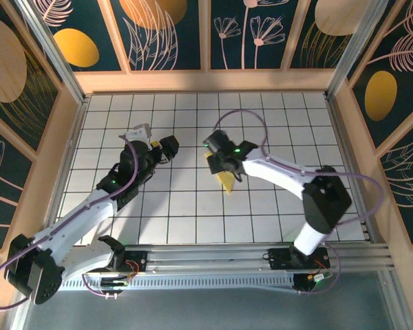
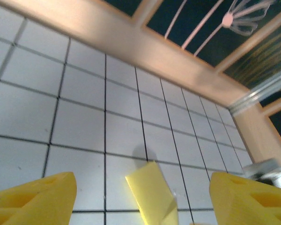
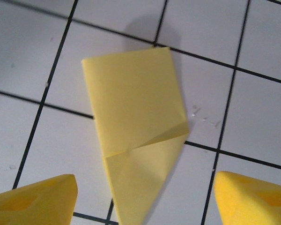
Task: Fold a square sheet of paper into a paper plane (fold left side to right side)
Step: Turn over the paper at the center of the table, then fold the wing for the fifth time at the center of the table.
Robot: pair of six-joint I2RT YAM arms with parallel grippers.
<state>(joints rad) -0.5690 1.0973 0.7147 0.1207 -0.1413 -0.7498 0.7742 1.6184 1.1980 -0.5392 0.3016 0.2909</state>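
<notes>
On white grid tiles (image 3: 253,42), creased yellow paper plane (image 3: 136,117) (thin, tapering); right fingers (image 3: 37,199) spread, left fingers (image 2: 33,199) spread too.

From above, the right gripper (image 1: 219,163) hides most of the paper plane (image 1: 227,185) (only a yellow tip sticks out on its near side). At the right wrist, the picture's lower edge cuts off the plane's narrow end between the fingers (image 3: 37,199)

A: What sort of place?
B: A robot lab cell; white gridded table (image 1: 186,220) boxed by a wooden frame (image 1: 206,80) and painted dark wall panels (image 1: 255,34); left arm (image 1: 76,223) and right arm (image 1: 282,170) bolted to an aluminium rail (image 1: 213,256) at its near edge.
</notes>
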